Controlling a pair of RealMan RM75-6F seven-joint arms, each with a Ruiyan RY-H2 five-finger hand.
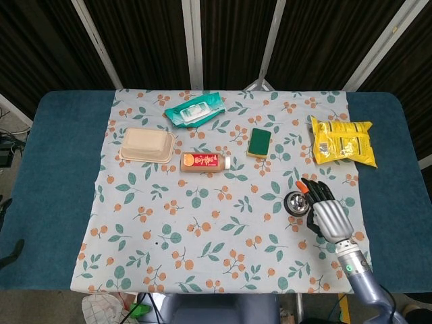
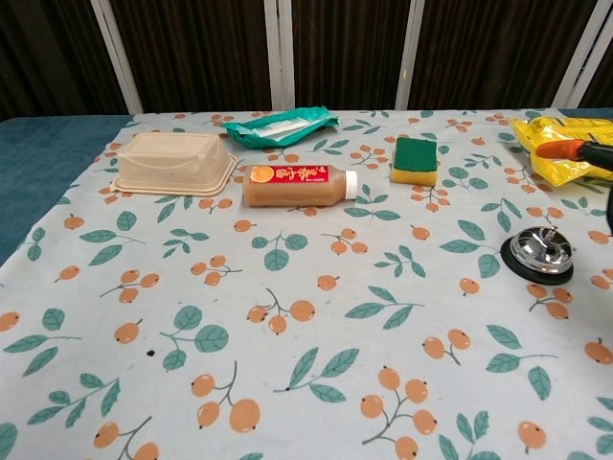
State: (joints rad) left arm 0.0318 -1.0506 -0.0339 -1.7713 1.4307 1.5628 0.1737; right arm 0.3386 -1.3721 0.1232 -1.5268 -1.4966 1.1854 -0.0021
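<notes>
While the shiny domed metal bell (image 1: pixel 296 202) sits on its black round base on the leaf-printed cloth (image 1: pixel 202 223) near the table's right edge, my right hand (image 1: pixel 322 209) hovers just beside it, fingers spread, holding nothing. Beyond lie a crinkly yellow packet (image 1: pixel 341 142) and a green sponge (image 1: pixel 258 142).

A robot test stand in a lab rather than a home. The counter (image 1: pixel 47 169) is padded in blue, with a leaf-and-berry cloth (image 1: pixel 202 223) laid over its middle. Behind its far edge hang black curtains (image 1: pixel 142 40) on bare metal frame bars (image 1: pixel 192 40). Loose cables (image 1: pixel 8 142) trail off its left edge.
</notes>
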